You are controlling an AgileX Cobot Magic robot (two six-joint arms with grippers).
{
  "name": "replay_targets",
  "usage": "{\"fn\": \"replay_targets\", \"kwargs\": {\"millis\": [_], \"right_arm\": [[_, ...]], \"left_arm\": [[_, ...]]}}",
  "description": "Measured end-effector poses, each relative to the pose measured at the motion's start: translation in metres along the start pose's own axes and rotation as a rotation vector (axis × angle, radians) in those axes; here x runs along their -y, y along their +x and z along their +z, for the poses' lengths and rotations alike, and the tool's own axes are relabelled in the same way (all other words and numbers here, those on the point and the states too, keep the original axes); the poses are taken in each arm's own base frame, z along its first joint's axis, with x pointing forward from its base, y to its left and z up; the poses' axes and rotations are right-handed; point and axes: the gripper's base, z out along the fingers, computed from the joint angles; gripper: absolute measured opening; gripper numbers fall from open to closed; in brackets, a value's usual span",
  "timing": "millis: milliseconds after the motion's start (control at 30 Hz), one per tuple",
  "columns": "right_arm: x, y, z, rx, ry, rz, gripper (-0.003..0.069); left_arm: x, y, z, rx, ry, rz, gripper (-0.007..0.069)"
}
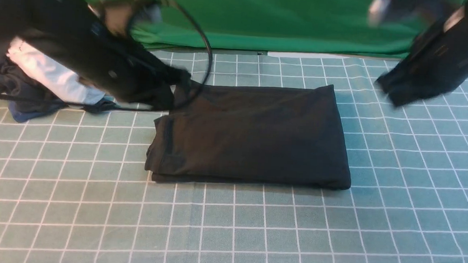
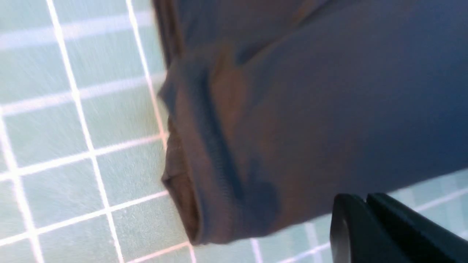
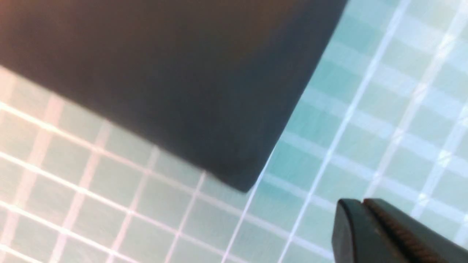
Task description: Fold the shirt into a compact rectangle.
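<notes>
Gridded mat (image 1: 227, 237) lies nearest, bare up to the shirt (image 1: 254, 134), folded into a flat rectangle between the two grippers. Left gripper (image 1: 167, 89) hangs blurred at the shirt's far corner, right gripper (image 1: 399, 90) just clear of the opposite corner; neither is parted. Beyond the left gripper lies a white garment (image 1: 54, 76).

Both arms blur; garment pile (image 1: 38, 75) partly hidden.
</notes>
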Motion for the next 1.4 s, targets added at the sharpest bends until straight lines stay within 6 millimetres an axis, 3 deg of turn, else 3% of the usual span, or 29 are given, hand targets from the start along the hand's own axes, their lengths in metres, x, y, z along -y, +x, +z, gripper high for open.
{"fn": "replay_targets", "kwargs": {"millis": [33,100,133,233,333,433,567,600,700,933,1067,1400], "right_arm": [[-0.004,0.002,-0.032,0.102,0.017,-0.011,0.0022],[-0.011,0.010,-0.077,0.253,0.038,-0.025,0.0022],[-0.013,0.014,-0.089,0.300,0.045,-0.028,0.0022],[-0.022,0.041,-0.145,0.545,0.085,-0.044,0.0022],[-0.029,0.075,-0.176,0.727,0.117,-0.051,0.0022],[-0.034,0.110,-0.191,0.881,0.142,-0.054,0.0022],[-0.038,0.151,-0.194,1.034,0.167,-0.053,0.0022],[-0.040,0.173,-0.193,1.110,0.180,-0.054,0.0022],[-0.042,0.206,-0.183,1.209,0.209,-0.069,0.0022],[-0.044,0.253,-0.163,1.364,0.240,-0.074,0.0030],[-0.044,0.265,-0.159,1.406,0.246,-0.076,0.0048],[-0.045,0.266,-0.160,1.416,0.248,-0.076,0.0132]], "left_arm": [[0.006,0.000,-0.026,0.063,0.009,0.017,0.0007],[0.014,0.004,-0.063,0.158,0.023,0.040,0.0007],[0.016,0.005,-0.070,0.177,0.025,0.044,0.0007],[0.025,0.025,-0.125,0.316,0.043,0.077,0.0007],[0.029,0.052,-0.155,0.395,0.053,0.087,0.0007],[0.028,0.083,-0.171,0.449,0.062,0.082,0.0007],[0.022,0.122,-0.175,0.507,0.065,0.075,0.0007],[0.018,0.140,-0.173,0.546,0.067,0.062,0.0007],[0.009,0.175,-0.162,0.589,0.069,0.039,0.0007],[-0.005,0.223,-0.131,0.586,0.066,0.011,0.0007],[-0.010,0.231,-0.121,0.601,0.061,0.004,0.0007],[-0.011,0.228,-0.122,0.653,0.062,-0.006,0.0007]]}}
